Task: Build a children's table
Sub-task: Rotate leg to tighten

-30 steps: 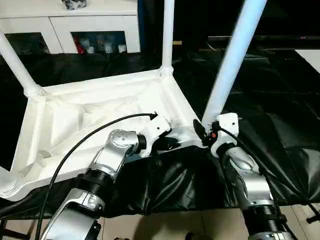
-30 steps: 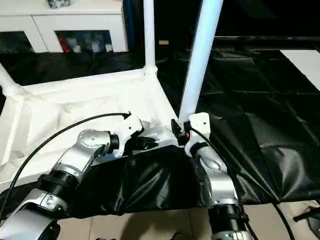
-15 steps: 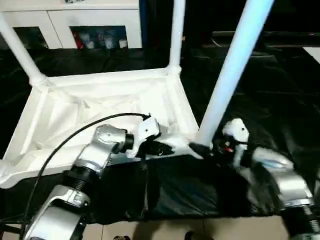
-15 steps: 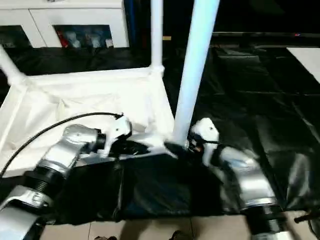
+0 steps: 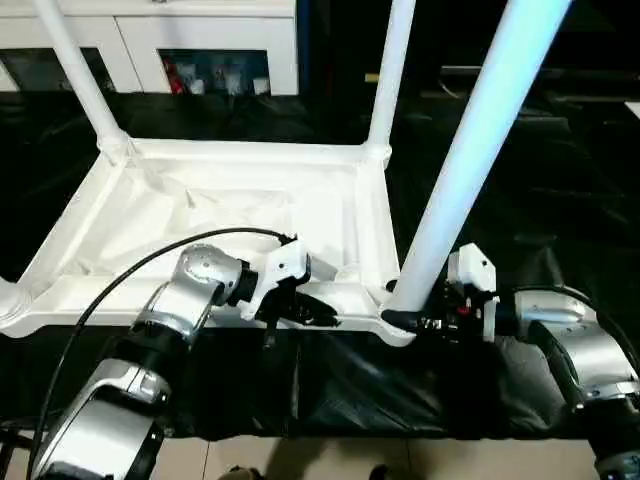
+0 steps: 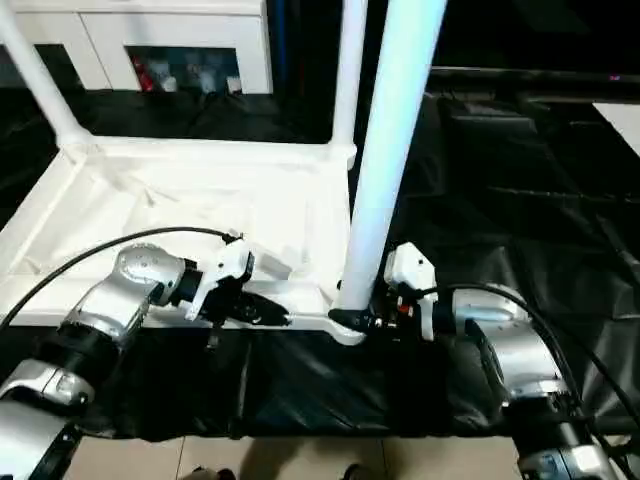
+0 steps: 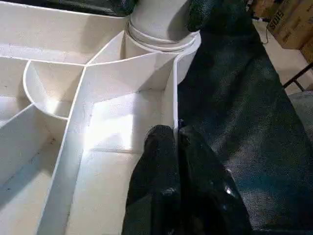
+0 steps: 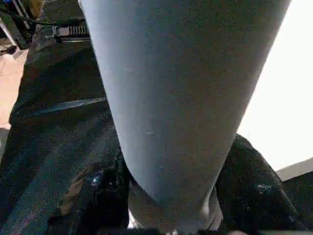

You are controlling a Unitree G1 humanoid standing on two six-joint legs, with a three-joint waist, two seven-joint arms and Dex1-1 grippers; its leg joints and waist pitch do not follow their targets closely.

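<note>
White plastic tabletop is lying underside up on a black cloth | three legs are standing in the far and near-right sockets | left gripper is pinching its closed fingers on the near rim | right gripper is clasping the near-right leg at its base, fingers on both sides.

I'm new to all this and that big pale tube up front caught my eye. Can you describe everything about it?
It is a table leg: a long, smooth, white plastic-looking tube, widening upward and leaning slightly right. Its narrow end sits in the near right corner socket of the upturned tabletop. The right tool has a black finger on either side of its base.
</note>
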